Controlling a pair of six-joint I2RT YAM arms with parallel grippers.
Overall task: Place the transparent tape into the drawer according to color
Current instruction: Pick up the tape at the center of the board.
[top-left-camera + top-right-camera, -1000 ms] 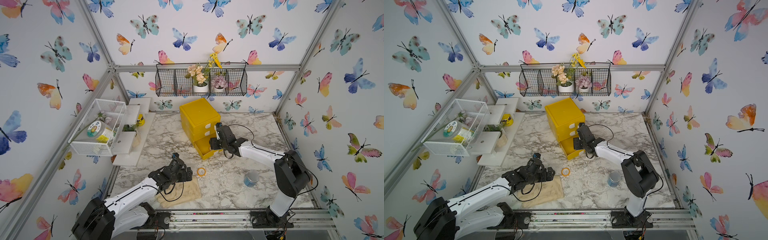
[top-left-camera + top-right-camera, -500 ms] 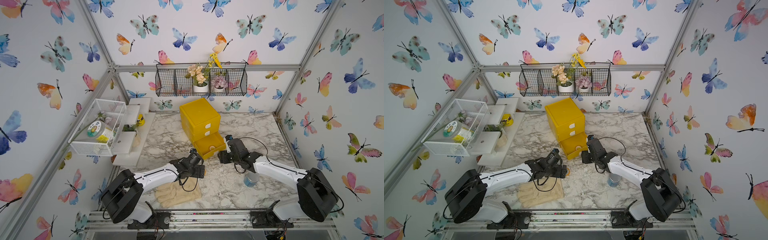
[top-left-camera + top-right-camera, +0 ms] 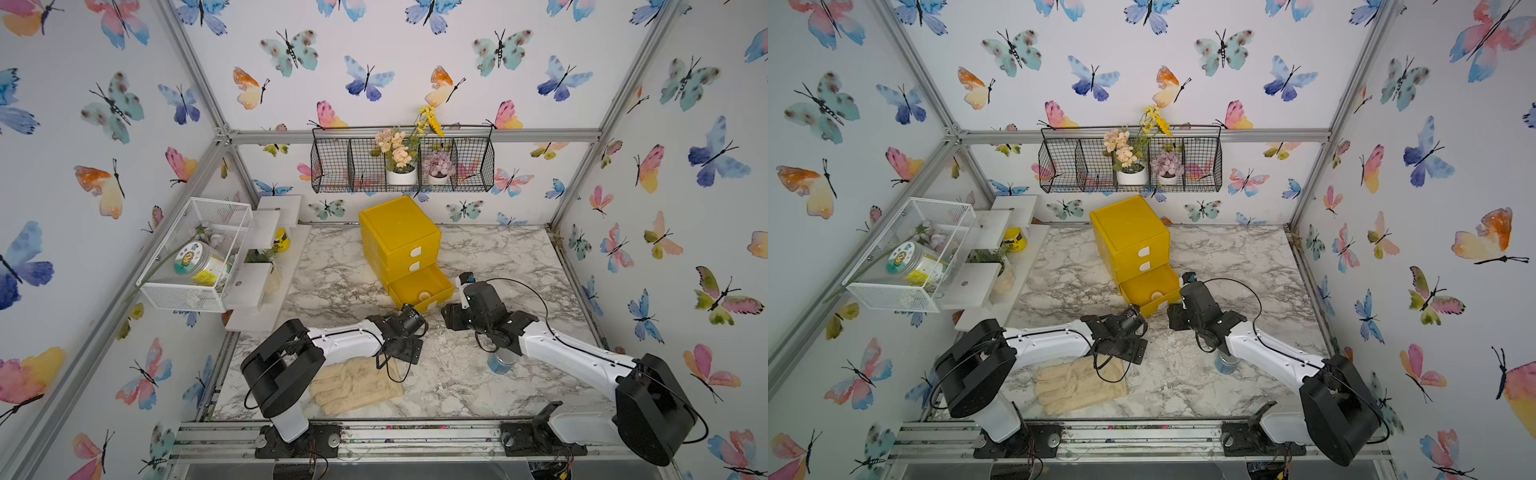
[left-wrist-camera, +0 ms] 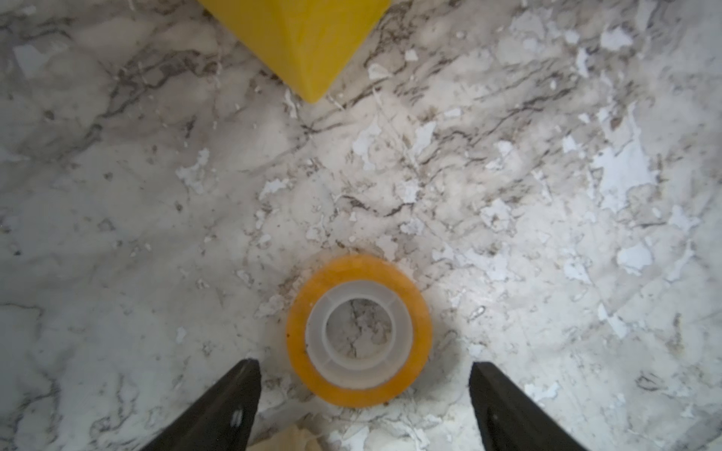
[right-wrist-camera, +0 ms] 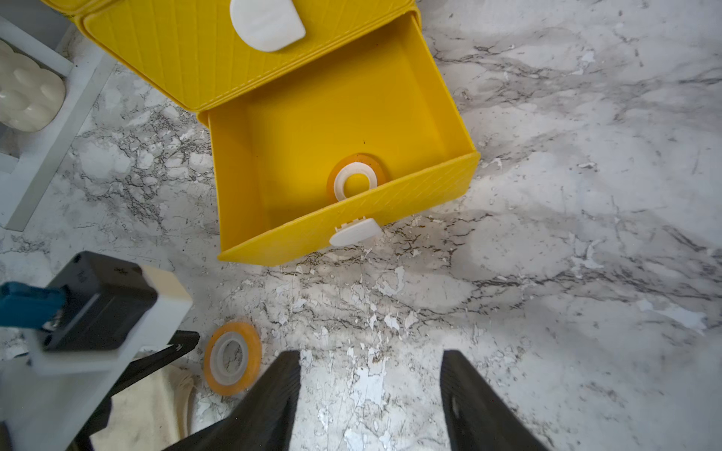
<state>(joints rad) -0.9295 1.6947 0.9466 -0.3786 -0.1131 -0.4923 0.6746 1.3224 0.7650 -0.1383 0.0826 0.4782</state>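
Left wrist view, risks first: left hand (image 4: 365, 364) spread wide, fingers straddling the orange tape roll (image 4: 299, 336) with no contact on either side. Sits only partly between the fingertips, mostly beyond them toward the open drawer (image 4: 308, 47). If closed from such a shallow reach, would likely press on the curved, glossy rim and squirt the ring out across the counter (image 4: 156, 195) rather than hold it. Could equally tip a flat, thin ring onto its edge and set it rolling. Might also snag the cream glove (image 5: 156, 410), lying just beside the roll on the side away from the drawer, close under the left fingers. Worth watching too: right hand (image 5: 370, 353), spread and empty, bare counter between its fingers, hovering in front of the drawer near the path a lifted roll would probably take, so possibly a bump between arms. Little room for a colour mistake: only this drawer pulled out, already holding a second orange roll (image 5: 340, 181) flat against its front wall.

As for looks: translucent amber-orange band wound on a white plastic core, hollow in the middle, marble veining visible through the hole. Glossy, smooth, low and flat on the counter, with a few dark specks on the outer edge. Placed just in front of the drawer, off one front corner, apart from it.
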